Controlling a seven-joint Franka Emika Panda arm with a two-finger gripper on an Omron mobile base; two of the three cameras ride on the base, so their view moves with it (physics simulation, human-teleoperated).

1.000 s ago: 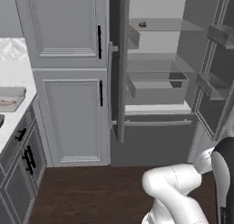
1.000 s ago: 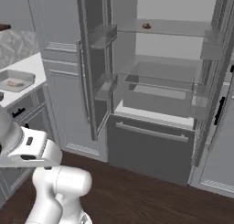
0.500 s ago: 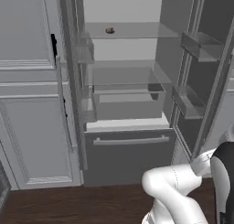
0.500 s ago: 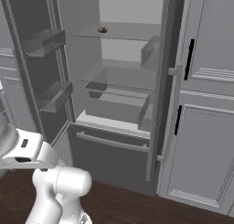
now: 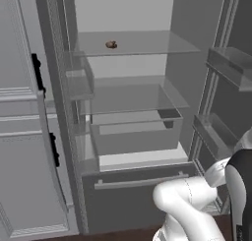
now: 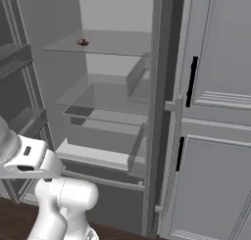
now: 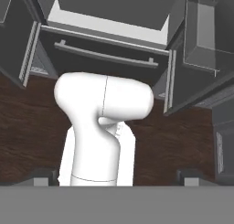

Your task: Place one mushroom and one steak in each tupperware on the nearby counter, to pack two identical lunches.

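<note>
The base has swung round to face the open fridge [image 5: 133, 136], where a mushroom [image 5: 111, 45] waits on the top glass shelf [image 6: 105, 42]; gripper [image 7: 116, 178] spread, empty, packing unfinished.

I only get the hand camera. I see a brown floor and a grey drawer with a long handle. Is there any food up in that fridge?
Observer: Yes, one small brown mushroom sits on the top glass shelf.
Operator: Is it near the front?
Observer: It's toward the front, on the left side of that shelf as the left base view shows it.
Operator: What's next to the fridge?
Observer: Tall grey panelled cabinets with black handles stand to its right in the right base view.
</note>
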